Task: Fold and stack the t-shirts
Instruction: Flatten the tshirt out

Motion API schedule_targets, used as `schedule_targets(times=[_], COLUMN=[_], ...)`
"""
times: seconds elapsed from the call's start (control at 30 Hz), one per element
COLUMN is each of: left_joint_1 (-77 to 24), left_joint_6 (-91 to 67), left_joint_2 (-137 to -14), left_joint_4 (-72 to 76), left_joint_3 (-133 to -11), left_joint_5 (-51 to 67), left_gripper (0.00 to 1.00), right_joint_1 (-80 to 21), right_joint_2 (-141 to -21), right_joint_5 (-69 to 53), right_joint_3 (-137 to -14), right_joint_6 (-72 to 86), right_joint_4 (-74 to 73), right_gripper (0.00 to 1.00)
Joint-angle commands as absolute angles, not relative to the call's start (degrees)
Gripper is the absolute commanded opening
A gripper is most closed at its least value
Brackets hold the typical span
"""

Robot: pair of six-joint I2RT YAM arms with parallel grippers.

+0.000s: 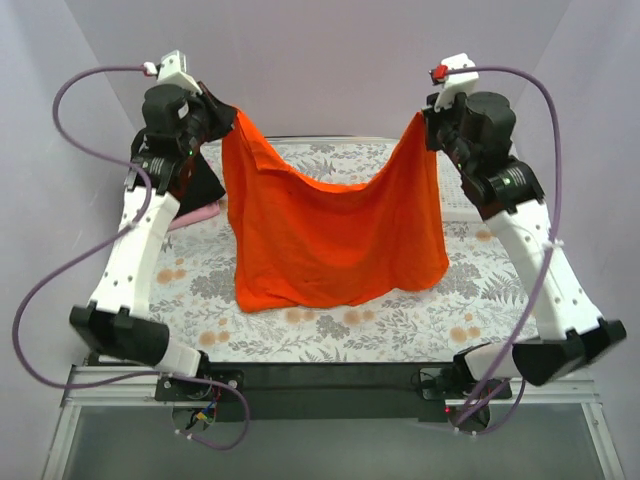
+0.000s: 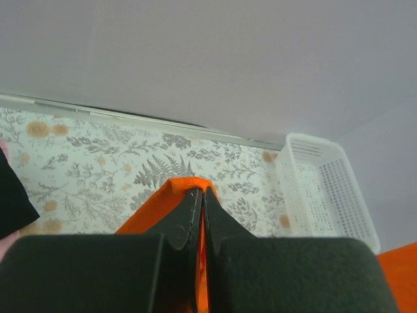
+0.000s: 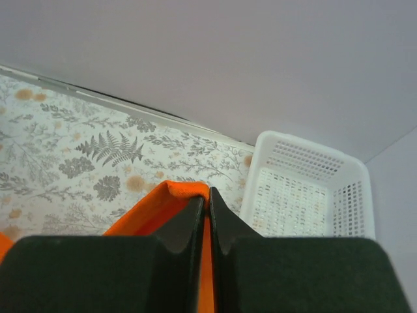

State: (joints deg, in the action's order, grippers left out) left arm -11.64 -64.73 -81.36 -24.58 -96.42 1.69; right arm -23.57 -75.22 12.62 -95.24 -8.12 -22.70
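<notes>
Tabletop [image 1: 330,335], floral-patterned, met the lower edge of the orange t-shirt [image 1: 330,230], which hung spread between the arms. Left end effector [image 1: 228,113] and right end effector [image 1: 422,121] each pinched an upper corner. Beyond the left arm lay the black t-shirt [image 1: 205,182] and pink t-shirt [image 1: 195,213].

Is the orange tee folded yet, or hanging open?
Spread, not folded: the bright orange cloth t-shirt hangs open between the left claw and right claw, each shut on an upper corner, its middle sagging.
</notes>
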Motion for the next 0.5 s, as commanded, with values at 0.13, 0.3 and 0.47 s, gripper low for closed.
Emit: schedule_targets(times=[0.13, 0.3, 0.47], left_joint_1=[-5.28, -0.36, 1.85], left_joint_6=[-63.46, -67.14, -62.76], left_joint_2=[-104.88, -105.15, -90.72], left_joint_4=[-30.39, -21.40, -8.98], left_joint_3=[-134.55, -136.89, -108.91], left_joint_5=[10.79, 16.86, 23.37], left_gripper=[0.00, 0.00, 0.00], right_joint_1=[-16.09, -12.49, -11.78], right_joint_2=[-90.76, -97.91, -85.36], right_joint_5=[2.82, -1.13, -3.43], right_joint_3=[-115.44, -130.07, -99.85], right_joint_6=[-5.19, -4.40, -5.80], right_joint_4=[-13.72, -12.84, -3.72], right_gripper=[0.01, 0.01, 0.01])
